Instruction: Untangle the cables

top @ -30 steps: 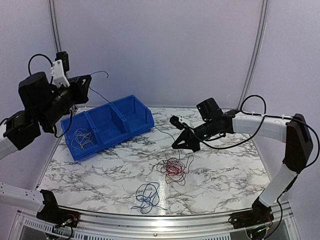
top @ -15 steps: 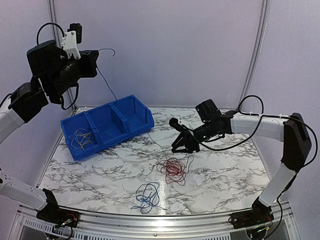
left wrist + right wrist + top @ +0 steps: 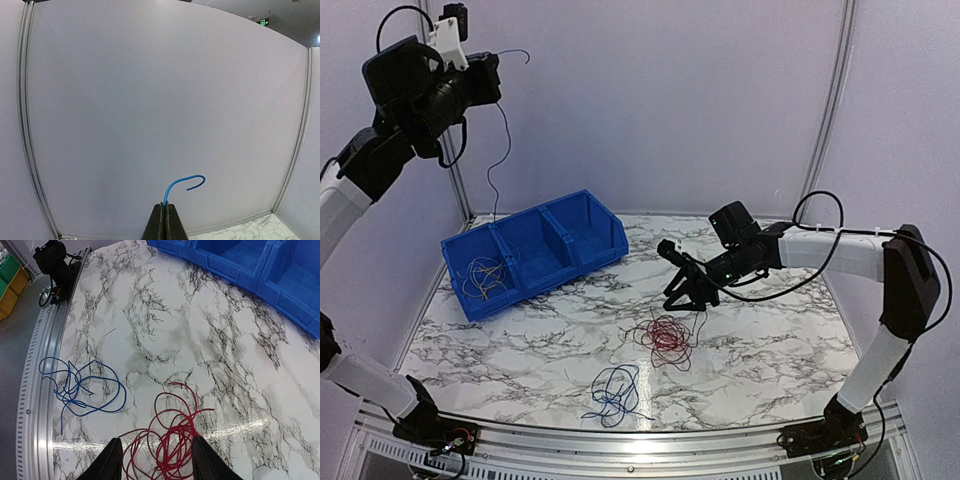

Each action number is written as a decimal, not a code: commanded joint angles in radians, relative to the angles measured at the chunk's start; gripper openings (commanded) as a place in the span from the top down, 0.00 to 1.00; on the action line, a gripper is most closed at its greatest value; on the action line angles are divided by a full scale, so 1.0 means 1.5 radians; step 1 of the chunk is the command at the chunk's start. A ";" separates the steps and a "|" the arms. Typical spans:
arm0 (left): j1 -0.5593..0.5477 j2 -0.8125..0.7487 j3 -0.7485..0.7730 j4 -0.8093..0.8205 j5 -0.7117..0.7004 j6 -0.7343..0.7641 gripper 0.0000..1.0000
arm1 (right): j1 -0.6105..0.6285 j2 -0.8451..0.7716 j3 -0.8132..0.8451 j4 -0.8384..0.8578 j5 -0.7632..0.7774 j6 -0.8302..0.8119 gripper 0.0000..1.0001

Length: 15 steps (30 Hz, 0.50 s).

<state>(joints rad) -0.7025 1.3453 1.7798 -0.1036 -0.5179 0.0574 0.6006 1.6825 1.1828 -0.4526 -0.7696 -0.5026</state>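
At the top view's upper left, the left gripper point(image 3: 488, 75) dangles a hair-thin wire point(image 3: 492, 175) over the blue plastic bin point(image 3: 582, 225); a red coil point(image 3: 667, 335) and blue loops point(image 3: 613, 390) lie on the marble-veined table point(image 3: 790, 340). From the left wrist, its jaws pinch tight on the wire's blue, hooked tip. From the right wrist, the right gripper point(image 3: 157, 462) gapes empty above the red coil.
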 commanded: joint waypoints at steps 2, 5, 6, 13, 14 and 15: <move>0.050 0.056 0.056 -0.018 0.024 0.037 1.00 | -0.005 -0.002 0.015 -0.010 0.010 -0.009 0.53; 0.081 0.092 0.099 -0.022 0.035 0.045 1.00 | -0.004 -0.001 0.014 -0.009 0.015 -0.010 0.53; 0.090 0.103 0.114 -0.024 0.037 0.049 1.00 | -0.004 -0.001 0.014 -0.010 0.016 -0.011 0.52; 0.151 0.173 0.182 -0.032 0.048 0.065 1.00 | -0.004 0.002 0.014 -0.011 0.020 -0.012 0.52; 0.159 0.176 0.180 -0.033 0.051 0.062 1.00 | -0.004 0.002 0.014 -0.011 0.022 -0.013 0.53; 0.168 0.179 0.175 -0.034 0.054 0.058 1.00 | -0.005 0.002 0.014 -0.011 0.023 -0.012 0.53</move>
<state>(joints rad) -0.4919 1.5959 2.0243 -0.1455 -0.4580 0.1314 0.6006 1.6829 1.1828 -0.4580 -0.7486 -0.5072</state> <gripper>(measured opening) 0.019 0.475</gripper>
